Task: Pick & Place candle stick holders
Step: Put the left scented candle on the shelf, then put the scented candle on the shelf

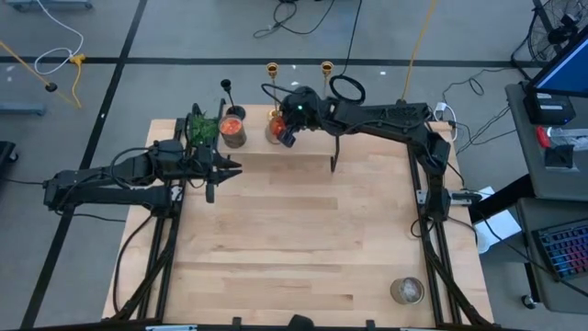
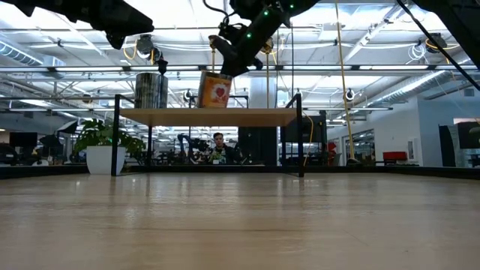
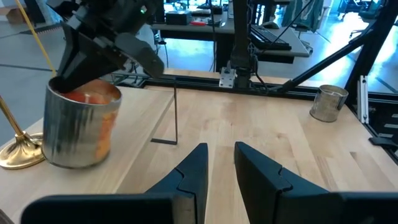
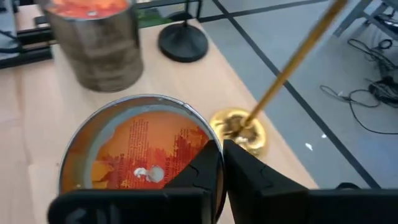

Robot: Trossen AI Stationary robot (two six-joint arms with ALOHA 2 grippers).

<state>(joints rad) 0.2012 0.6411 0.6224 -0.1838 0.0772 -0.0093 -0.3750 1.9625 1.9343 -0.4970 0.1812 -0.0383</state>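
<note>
High view first: I see a pale wooden surface (image 1: 303,239) on a grey floor with cables, a desk with a keyboard (image 1: 562,248) off to its right, and a small silver tin (image 1: 407,291) alone near the front right corner. Along the back edge stand a green plant (image 1: 201,127), an orange-filled can (image 1: 233,128) and a second can (image 1: 276,129) just beside it.

Low view shows an open hall with ceiling lights, a potted plant (image 2: 100,141) and a person (image 2: 218,147) seated far behind.

My right gripper (image 4: 222,163) sits over the second can's rim, its fingers a narrow gap apart and pinching it, the can tilted in their hold. One gold candle stick holder (image 4: 239,132) has its round base just beside that can and just past my fingertips, its stem leaning away; I cannot tell whether anything touches it. From above, two gold holder tops (image 1: 272,68) show behind the cans, and the black candle stick holder (image 1: 225,86) stands behind the orange-filled can, well clear of the gripper.

My left gripper (image 3: 221,163) hovers near the plant, fingers narrowly parted and empty, pointing right across the table.
</note>
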